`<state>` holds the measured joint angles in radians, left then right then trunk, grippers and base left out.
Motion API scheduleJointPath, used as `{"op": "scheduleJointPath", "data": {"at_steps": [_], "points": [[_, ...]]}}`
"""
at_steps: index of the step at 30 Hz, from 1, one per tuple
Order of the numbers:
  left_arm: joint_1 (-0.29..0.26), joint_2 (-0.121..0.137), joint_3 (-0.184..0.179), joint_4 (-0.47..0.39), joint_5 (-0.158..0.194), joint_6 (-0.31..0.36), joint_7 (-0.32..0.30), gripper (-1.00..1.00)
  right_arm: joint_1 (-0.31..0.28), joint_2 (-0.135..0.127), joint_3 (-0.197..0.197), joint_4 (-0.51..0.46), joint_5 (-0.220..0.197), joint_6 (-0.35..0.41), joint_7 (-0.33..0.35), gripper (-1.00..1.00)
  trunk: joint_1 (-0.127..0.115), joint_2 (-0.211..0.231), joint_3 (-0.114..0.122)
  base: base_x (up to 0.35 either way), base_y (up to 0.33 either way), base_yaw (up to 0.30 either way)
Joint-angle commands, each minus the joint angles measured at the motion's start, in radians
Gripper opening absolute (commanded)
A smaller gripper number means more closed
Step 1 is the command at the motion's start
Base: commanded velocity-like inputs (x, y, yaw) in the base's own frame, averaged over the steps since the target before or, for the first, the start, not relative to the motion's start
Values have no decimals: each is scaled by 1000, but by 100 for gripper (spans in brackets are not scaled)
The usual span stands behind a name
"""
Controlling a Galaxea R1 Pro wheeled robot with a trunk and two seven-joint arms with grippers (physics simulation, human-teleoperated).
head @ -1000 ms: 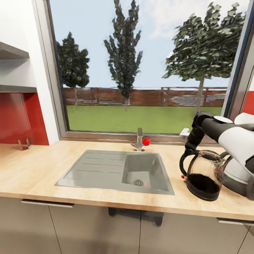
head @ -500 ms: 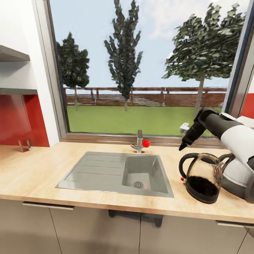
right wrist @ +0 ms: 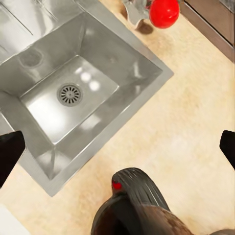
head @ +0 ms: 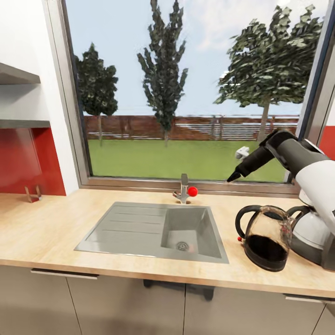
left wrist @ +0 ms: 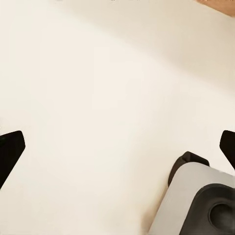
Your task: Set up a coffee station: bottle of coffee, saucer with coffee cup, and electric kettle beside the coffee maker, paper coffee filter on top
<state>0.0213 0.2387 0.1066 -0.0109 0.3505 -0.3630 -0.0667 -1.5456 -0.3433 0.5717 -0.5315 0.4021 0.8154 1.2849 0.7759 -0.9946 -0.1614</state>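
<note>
1. My counter (head: 46,223) runs across the lower half of the head frame, with the sink (head: 153,228) set into it at the centre.
2. The tap (head: 184,188) stands behind the sink, against the window (head: 186,93) that takes up the upper frame.
3. The kettle (head: 265,237) sits on the counter at lower right, right of the sink.
4. The coffee maker (head: 314,232) is just right of the kettle, at the frame edge.
5. My right arm (head: 288,156) reaches in above both, from the right.
6. Shelves (head: 16,100) are at upper left.
</note>
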Motion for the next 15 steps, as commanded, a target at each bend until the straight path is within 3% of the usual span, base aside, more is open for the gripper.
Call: {"op": "scheduleJointPath", "data": {"at_steps": [1,2,5,6,9,11,15], "points": [[0,1,9,-1,4,-1,-7,100,-1,-2,-13,-3,5,6,5,100,-4,6,2,0,0,0],[0,4,16,-3,6,0,-7,100,-1,-2,-68,-4,7,-4,-6,100,-4,6,2,0,0,0],[0,4,18,-4,7,-1,-7,100,-1,-2,-79,-4,7,-5,-22,100,-8,13,5,0,0,0],[0,5,19,-4,7,6,-7,100,-1,-11,-94,0,6,-8,-126,100,-11,20,8,0,0,0],[0,5,19,-5,7,8,-7,100,-1,-14,-96,0,5,-4,-161,100,-23,41,18,0,0,0],[0,18,19,-9,6,10,-7,100,-1,-17,-128,0,5,1,-264,100,-31,55,24,0,0,0],[0,24,19,-13,7,9,-7,100,-1,-22,-138,1,6,3,-287,100,-46,83,36,0,0,0]]}}
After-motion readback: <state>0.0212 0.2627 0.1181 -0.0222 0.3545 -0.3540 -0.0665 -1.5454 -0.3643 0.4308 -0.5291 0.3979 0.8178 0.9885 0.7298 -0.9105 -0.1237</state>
